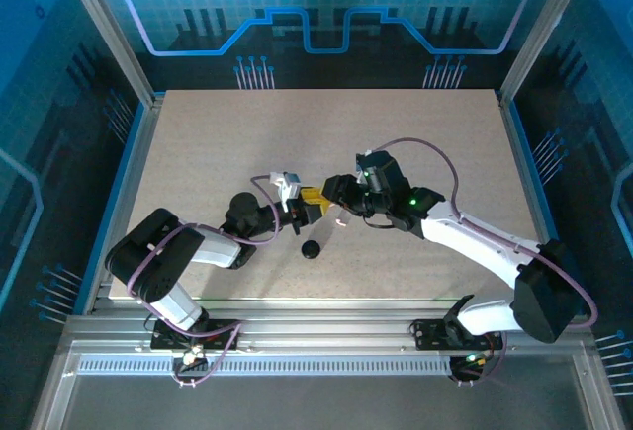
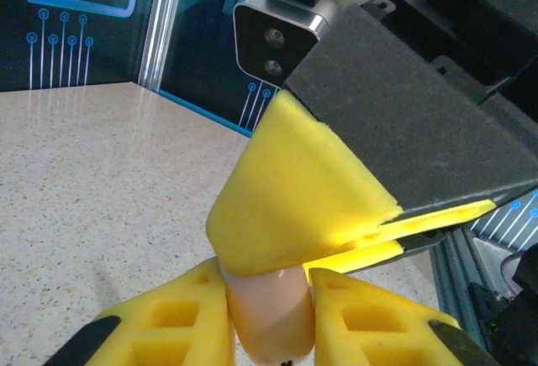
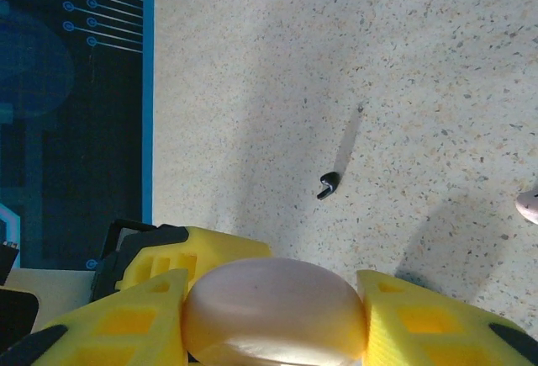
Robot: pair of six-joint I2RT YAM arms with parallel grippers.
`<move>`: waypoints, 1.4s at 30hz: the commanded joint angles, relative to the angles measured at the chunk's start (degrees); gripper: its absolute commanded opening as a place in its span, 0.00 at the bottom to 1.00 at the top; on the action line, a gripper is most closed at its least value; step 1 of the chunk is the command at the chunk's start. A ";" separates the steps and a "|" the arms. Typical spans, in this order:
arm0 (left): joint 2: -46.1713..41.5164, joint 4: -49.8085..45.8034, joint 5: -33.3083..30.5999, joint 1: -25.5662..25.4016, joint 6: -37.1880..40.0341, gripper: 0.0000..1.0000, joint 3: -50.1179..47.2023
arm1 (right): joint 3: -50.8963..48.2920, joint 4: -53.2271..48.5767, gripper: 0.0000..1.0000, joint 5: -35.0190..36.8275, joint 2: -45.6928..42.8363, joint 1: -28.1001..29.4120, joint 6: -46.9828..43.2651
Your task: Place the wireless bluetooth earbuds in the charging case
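The charging case's pale pink body (image 2: 271,320) hangs above the table between both grippers. My left gripper (image 2: 269,292) is shut on its wide sides, yellow fingers (image 2: 168,324) pressed against it. My right gripper (image 3: 274,303) is shut on its narrow sides (image 3: 273,315), and one of its yellow fingers (image 2: 294,189) reaches over the case in the left wrist view. The two grippers meet at mid-table (image 1: 318,200). The case's black round cap (image 1: 311,250) lies on the table just in front of them. One black earbud (image 3: 327,185) lies on the table below. A whitish bit (image 3: 530,206) is cut off by the right edge.
The speckled beige tabletop (image 1: 198,143) is bounded by blue-edged metal rails and glass walls. The right arm (image 1: 475,237) sweeps in from the lower right and the left arm (image 1: 188,252) from the lower left. Cables loop above both wrists.
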 commanded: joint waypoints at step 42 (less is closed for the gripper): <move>-9.94 2.28 19.74 -0.76 -1.99 0.13 5.89 | 1.43 -16.42 0.49 -46.76 -14.88 -14.55 -87.41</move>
